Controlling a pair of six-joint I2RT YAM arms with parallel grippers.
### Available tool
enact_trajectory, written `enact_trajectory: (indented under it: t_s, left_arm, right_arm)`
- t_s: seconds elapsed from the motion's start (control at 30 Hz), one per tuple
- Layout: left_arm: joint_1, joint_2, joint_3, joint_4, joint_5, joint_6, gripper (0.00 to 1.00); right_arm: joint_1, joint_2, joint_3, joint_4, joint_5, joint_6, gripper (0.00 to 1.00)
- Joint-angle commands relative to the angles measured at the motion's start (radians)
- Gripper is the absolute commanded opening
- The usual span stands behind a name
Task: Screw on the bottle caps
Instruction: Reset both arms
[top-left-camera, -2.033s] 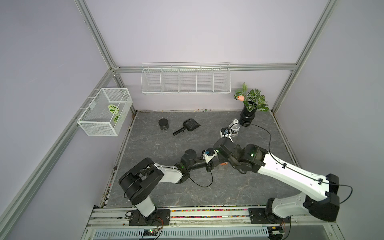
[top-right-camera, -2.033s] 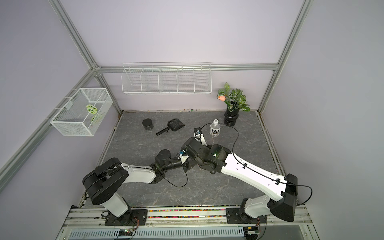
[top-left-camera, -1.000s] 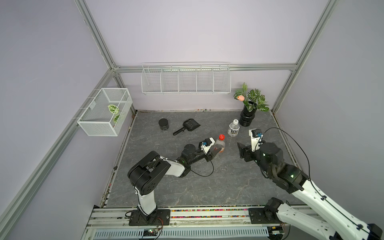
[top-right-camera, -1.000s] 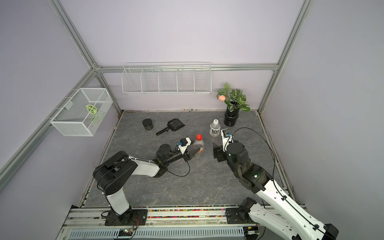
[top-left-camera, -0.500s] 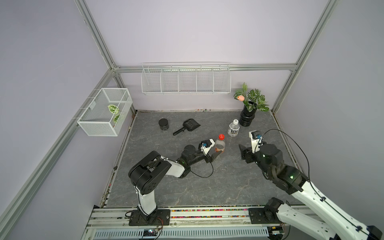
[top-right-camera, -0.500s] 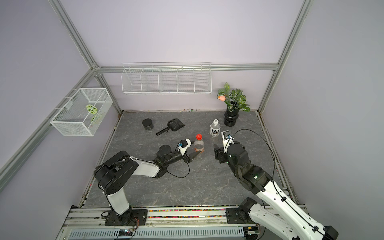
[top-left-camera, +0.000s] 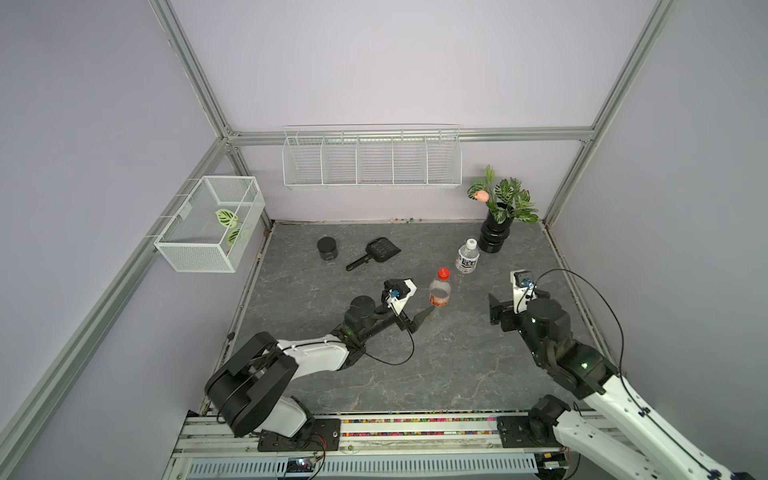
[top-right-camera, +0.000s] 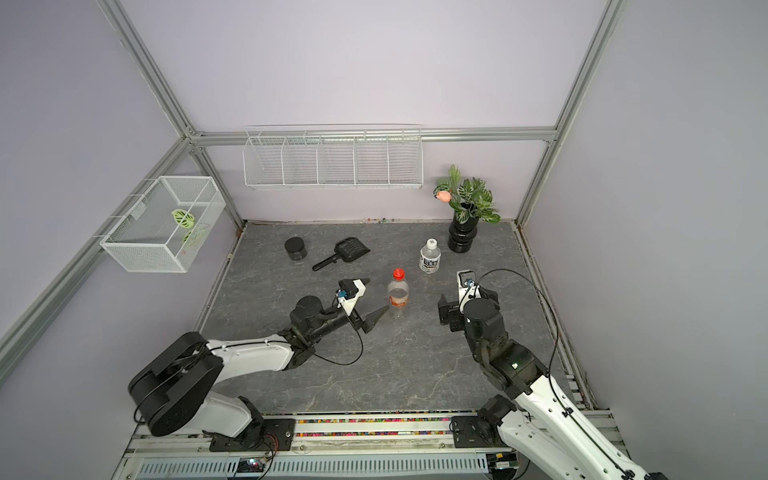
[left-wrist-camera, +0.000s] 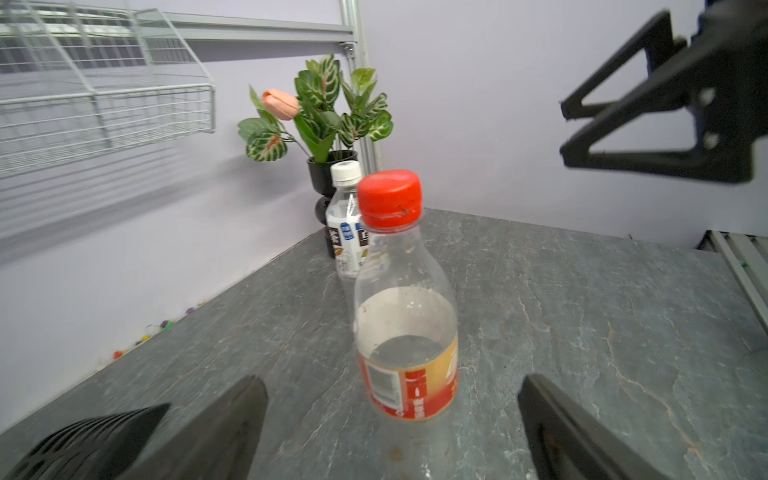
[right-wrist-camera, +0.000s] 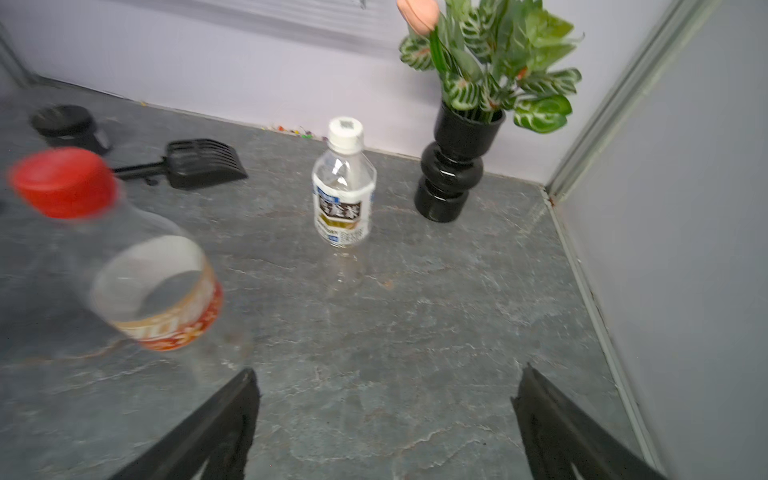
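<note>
The taller clear bottle (top-left-camera: 440, 293) with an orange-red label stands upright mid-table, and the red cap (top-left-camera: 444, 273) sits on its neck. My left gripper (top-right-camera: 377, 294) is open just short of it, one finger to each side, touching nothing. Behind it the shorter bottle (top-left-camera: 467, 258) with the white label carries the white cap (top-left-camera: 471, 242). To the right, my right gripper (right-wrist-camera: 386, 386) is open and empty over bare table. In the left wrist view the red cap (left-wrist-camera: 390, 198) sits level on the neck.
A black vase with plants (top-left-camera: 494, 235) stands at the back right, close to the shorter bottle. A black round jar (top-left-camera: 327, 248) and a black scoop (top-left-camera: 374, 252) lie at the back left. Wire baskets hang on the back wall (top-left-camera: 372, 158) and the left wall (top-left-camera: 210, 224).
My left gripper has opened and let go of the taller bottle, which now stands upright. The right arm pulled away to the right earlier, and its jaws have spread wider.
</note>
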Motion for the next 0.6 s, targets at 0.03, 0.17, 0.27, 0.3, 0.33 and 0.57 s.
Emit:
enact_trajectory:
  t_s: [0.03,0.17,0.27,0.3,0.33,0.57]
  left_arm:
    - [0.086,-0.078,-0.064,-0.175,-0.18,-0.105,1.0]
    - [0.201,-0.165,-0.075,-0.273,-0.331,-0.209,1.0]
    - [0.323,-0.205,-0.08,-0.361,-0.448,-0.31,1.0]
    - [0.385,-0.209,-0.09,-0.364,-0.452,-0.39,1.0]
    - [0.435,-0.209,-0.101,-0.361,-0.449,-0.447,1.0]
    - [0.591,-0.292,-0.133,-0.378,-0.468,-0.611,1.0]
  right_arm:
    - [-0.133,0.036,-0.128,0.149,0.014,0.01,0.98]
    - [-0.216,0.035,-0.279,0.399,0.039,0.006,0.99]
    - [-0.246,0.09,-0.419,0.693,0.069,-0.022,0.99]
    - [-0.253,0.127,-0.445,0.762,0.072,-0.026,0.99]
    - [-0.256,0.165,-0.45,0.784,0.067,-0.02,0.99]
    - [-0.273,0.473,-0.429,1.113,-0.01,-0.113,0.99]
